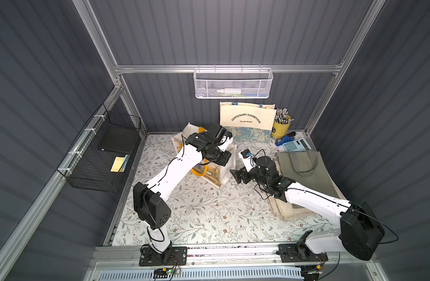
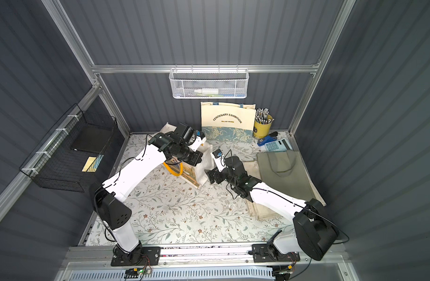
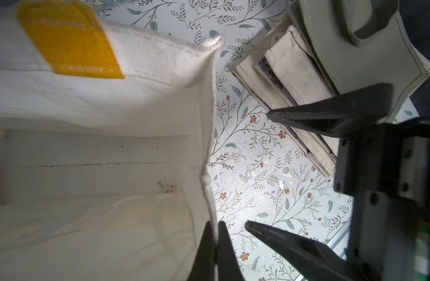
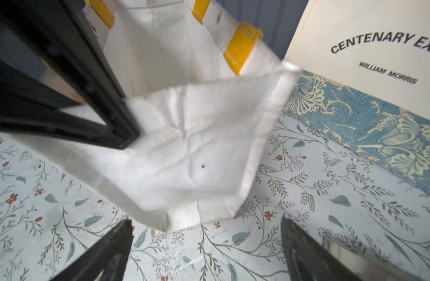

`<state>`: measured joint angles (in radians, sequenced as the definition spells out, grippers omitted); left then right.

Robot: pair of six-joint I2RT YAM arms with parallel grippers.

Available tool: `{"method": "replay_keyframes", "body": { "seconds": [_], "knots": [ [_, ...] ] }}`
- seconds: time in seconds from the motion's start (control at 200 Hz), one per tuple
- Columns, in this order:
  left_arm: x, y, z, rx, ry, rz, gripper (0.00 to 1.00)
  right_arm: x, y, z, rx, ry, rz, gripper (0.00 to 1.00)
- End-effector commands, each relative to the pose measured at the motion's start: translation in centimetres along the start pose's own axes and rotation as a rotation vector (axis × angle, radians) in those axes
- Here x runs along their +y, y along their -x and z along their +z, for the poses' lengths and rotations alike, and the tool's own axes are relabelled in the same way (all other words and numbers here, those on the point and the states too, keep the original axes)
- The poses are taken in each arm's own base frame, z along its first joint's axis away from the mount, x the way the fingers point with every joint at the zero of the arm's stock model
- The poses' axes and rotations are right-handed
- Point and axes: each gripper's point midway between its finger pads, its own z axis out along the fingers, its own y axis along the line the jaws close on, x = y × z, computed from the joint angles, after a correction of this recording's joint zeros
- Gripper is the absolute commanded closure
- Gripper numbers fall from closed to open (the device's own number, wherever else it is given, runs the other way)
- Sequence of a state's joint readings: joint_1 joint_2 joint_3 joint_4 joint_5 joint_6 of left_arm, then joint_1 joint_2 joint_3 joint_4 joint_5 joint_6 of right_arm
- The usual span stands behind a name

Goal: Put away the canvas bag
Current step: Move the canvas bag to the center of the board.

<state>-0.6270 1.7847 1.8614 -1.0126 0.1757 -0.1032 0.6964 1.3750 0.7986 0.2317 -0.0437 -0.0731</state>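
Observation:
The canvas bag (image 1: 226, 175) is white with yellow handles (image 4: 241, 46) and stands open-mouthed near the middle of the floral table, seen in both top views (image 2: 202, 175). My left gripper (image 3: 215, 231) is shut on the bag's top rim, with the cloth edge pinched between its fingers. The bag's empty inside (image 3: 99, 158) shows in the left wrist view. My right gripper (image 4: 206, 233) is open and holds nothing. It is raised beside the bag's side panel (image 4: 192, 150), just right of the bag in a top view (image 1: 235, 175), without touching it.
A cream "Centenary Exhibition" tote (image 1: 248, 119) leans on the back wall. An olive bag (image 1: 304, 165) lies on folded bags at the right. A yellow pencil cup (image 1: 280, 127), blue stapler (image 1: 283, 140) and calculator (image 1: 295, 145) sit back right. A white mesh basket (image 1: 233, 82) and a black wire basket (image 1: 104, 155) hang on the walls.

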Motion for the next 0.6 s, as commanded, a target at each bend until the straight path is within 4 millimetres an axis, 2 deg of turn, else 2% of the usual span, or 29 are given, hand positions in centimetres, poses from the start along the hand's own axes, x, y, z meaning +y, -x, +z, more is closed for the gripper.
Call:
{"method": "replay_keyframes", "body": {
  "seconds": [0.0, 0.09, 0.21, 0.26, 0.34, 0.435, 0.53, 0.596],
  "knots": [
    [-0.8, 0.1, -1.7, -0.037, -0.018, -0.015, 0.95, -1.1, -1.1, 0.1, -0.005, -0.008, 0.0, 0.05],
    [-0.4, -0.2, -1.9, -0.033, 0.007, 0.002, 0.68, -2.2, -2.1, 0.4, 0.005, -0.02, 0.008, 0.04],
    [-0.7, 0.9, -3.5, -0.104, 0.004, 0.045, 0.43, -2.7, -2.5, 0.9, -0.007, 0.011, -0.012, 0.04],
    [-0.9, 1.6, -4.6, -0.146, 0.005, 0.069, 0.37, -2.4, -2.7, 1.3, -0.003, 0.042, -0.037, 0.04],
    [-1.2, 2.3, -6.4, -0.208, 0.009, 0.116, 0.34, -2.1, -3.3, 2.2, 0.016, 0.071, -0.067, 0.03],
    [-1.1, 2.0, -8.0, -0.239, 0.036, 0.167, 0.36, -1.8, -3.5, 2.8, 0.006, 0.099, -0.083, 0.03],
    [-1.5, 0.5, -9.0, -0.238, 0.02, 0.225, 0.41, -2.0, -3.6, 3.3, -0.014, 0.094, -0.086, 0.03],
    [-2.2, -1.7, -9.0, -0.213, -0.032, 0.243, 0.45, -2.5, -3.3, 3.7, -0.022, 0.085, -0.074, 0.03]
  ]
}}
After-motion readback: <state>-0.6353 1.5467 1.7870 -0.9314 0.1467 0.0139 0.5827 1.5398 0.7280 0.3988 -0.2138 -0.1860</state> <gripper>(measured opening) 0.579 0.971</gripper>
